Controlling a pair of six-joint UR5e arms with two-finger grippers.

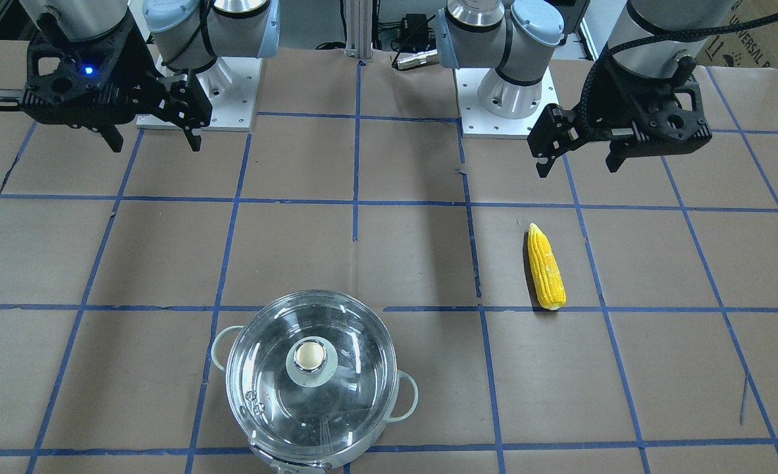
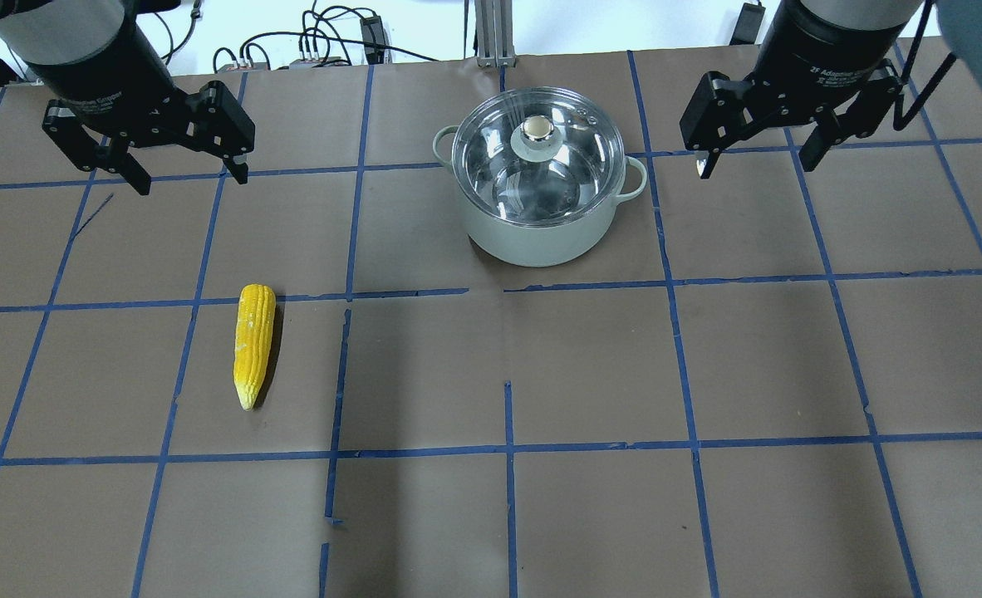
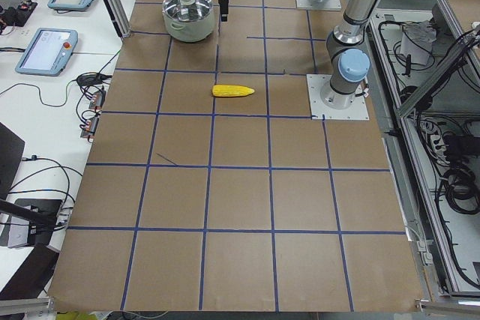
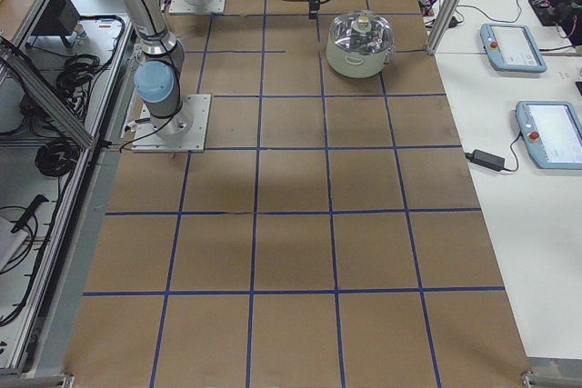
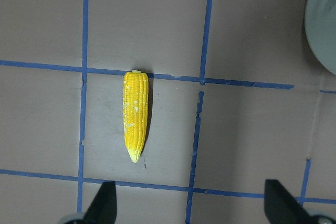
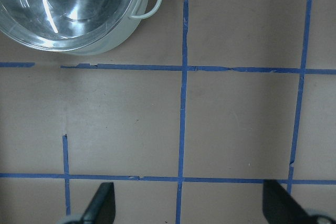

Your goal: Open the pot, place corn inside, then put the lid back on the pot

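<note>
The pot [image 2: 541,242] stands at the far middle of the table with the glass lid [image 2: 532,170] on it. The pot [image 1: 323,454] and lid [image 1: 336,388] also show in the front-facing view. The corn [image 2: 254,340] lies flat on the table's left side, pointed end toward the robot; it also shows in the front-facing view [image 1: 545,270] and the left wrist view [image 5: 135,116]. My left gripper [image 2: 190,174] hangs open and empty roughly above the corn. My right gripper [image 2: 755,166] hangs open and empty to the right of the pot. The right wrist view shows the pot [image 6: 123,40] at top left.
Brown paper with a grid of blue tape [image 2: 508,448] covers the table. The arm bases [image 1: 501,99] stand at the robot's edge. Cables and an aluminium post [image 2: 491,33] are past the far edge. Control tablets [image 4: 514,43] lie on the side bench.
</note>
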